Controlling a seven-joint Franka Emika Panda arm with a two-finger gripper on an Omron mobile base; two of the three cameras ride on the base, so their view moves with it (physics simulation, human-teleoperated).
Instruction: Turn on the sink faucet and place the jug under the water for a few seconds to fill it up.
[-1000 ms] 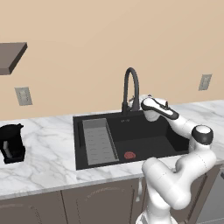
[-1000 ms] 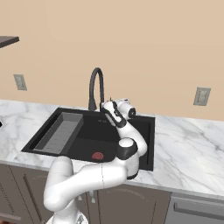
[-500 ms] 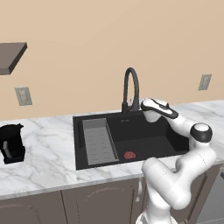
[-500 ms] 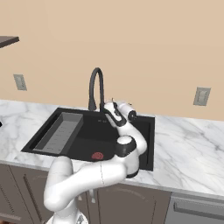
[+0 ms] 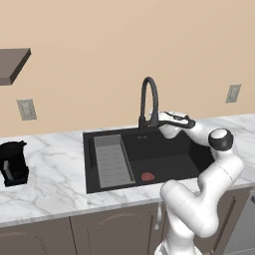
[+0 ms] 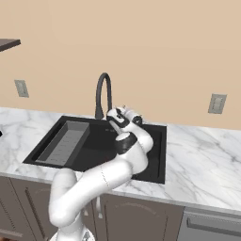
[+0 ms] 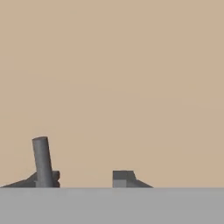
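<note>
1. Dark finger tips of the gripper [image 7: 83,179] are rising at the bottom of the hand view, standing apart with nothing between them; a grey upright stub, probably the faucet's lever or stem, is sitting just beside one tip, and whether it is touching is hard to tell.
2. From the left base view, the gripper [image 5: 155,121] is hovering at the foot of the sink faucet [image 5: 149,102], where the small lever should be.
3. That lever is looking stiff and thin, so a sideways nudge from one finger would likely be serving better than a pinch.
4. No blue stream is falling from the spout, so the tap is apparently off, and the sink [image 5: 164,159] below is lying dry, its red drain ring [image 5: 147,176] uncovered.
5. Well apart, the jug [image 5: 12,163] is standing on the counter [image 5: 55,179] far to the left of the basin.
6. It is appearing rigid, smooth and light while empty; gripping the side handle or the rim seems safest, since it will be growing heavier once filled.
</note>
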